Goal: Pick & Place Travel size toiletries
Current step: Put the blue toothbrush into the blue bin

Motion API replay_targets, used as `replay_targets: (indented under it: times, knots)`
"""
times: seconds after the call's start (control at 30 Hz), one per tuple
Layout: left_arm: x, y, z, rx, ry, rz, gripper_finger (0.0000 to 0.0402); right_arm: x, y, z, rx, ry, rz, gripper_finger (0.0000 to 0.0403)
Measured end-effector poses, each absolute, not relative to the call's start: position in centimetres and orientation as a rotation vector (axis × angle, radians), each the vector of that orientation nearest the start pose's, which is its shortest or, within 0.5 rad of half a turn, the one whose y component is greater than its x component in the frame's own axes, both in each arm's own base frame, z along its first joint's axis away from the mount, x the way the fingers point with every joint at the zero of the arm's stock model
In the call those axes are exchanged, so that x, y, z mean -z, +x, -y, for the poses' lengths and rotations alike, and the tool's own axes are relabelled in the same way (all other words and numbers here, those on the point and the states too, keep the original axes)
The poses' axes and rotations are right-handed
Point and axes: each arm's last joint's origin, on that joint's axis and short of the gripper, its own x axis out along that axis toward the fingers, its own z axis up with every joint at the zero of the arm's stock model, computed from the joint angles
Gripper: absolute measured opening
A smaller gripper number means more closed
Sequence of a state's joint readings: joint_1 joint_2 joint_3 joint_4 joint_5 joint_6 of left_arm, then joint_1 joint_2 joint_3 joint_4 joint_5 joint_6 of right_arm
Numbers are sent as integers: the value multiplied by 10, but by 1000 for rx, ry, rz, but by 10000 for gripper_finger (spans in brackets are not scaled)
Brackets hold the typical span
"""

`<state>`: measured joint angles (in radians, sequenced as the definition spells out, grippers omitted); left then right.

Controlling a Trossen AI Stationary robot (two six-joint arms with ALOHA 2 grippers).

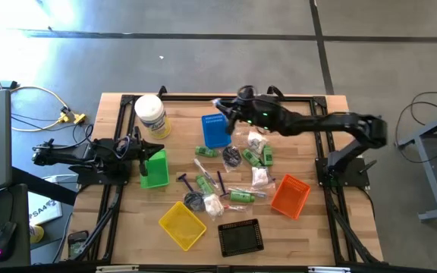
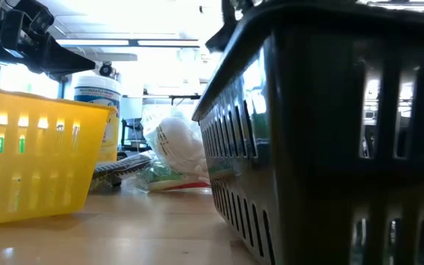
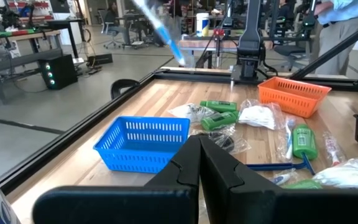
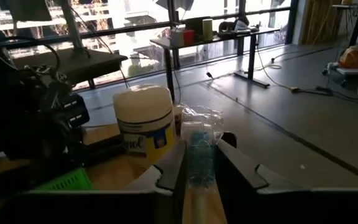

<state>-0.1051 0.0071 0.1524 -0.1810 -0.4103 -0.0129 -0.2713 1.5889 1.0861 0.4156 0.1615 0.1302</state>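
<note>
Travel toiletries lie in a pile [image 1: 241, 171] mid-table: green bottles [image 3: 219, 118], white sachets [image 3: 258, 116] and wrapped toothbrushes. My right gripper [image 1: 220, 106] [image 4: 199, 158] hovers over the far end of the blue tray [image 1: 215, 130], shut on one blue toothbrush in a clear wrapper [image 4: 197, 140] [image 3: 165, 32]. My left gripper [image 1: 144, 149] [image 3: 199, 155] waits shut at the table's left, beside the green tray [image 1: 155, 168], touching nothing. My right gripper pinches the wrapped toothbrush between its two fingers [image 4: 173, 165]. The wrapper's free end [image 4: 199, 118] sticks out past the fingertips. The toothbrush is lifted clear of the table and slants in the air above the blue tray.
A white tub with a yellow label [image 1: 151, 115] [image 4: 145, 121] stands at the far left, close to the left gripper. An orange tray [image 1: 289, 196], a yellow tray [image 1: 182, 224] and a black tray [image 1: 240, 236] sit toward the near edge. A black frame rims the table.
</note>
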Motion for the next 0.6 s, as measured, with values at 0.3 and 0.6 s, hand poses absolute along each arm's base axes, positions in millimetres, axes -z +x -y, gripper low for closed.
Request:
replay_targets:
  times: [0.3,0.6]
  knots:
    - [-197,85,-3,-306,-51,-26,0,-248,384,128,454,199,-110,67]
    - [-197,85,-3,-306,-56,-25,0,-207,398,141,488,248,-128,67]
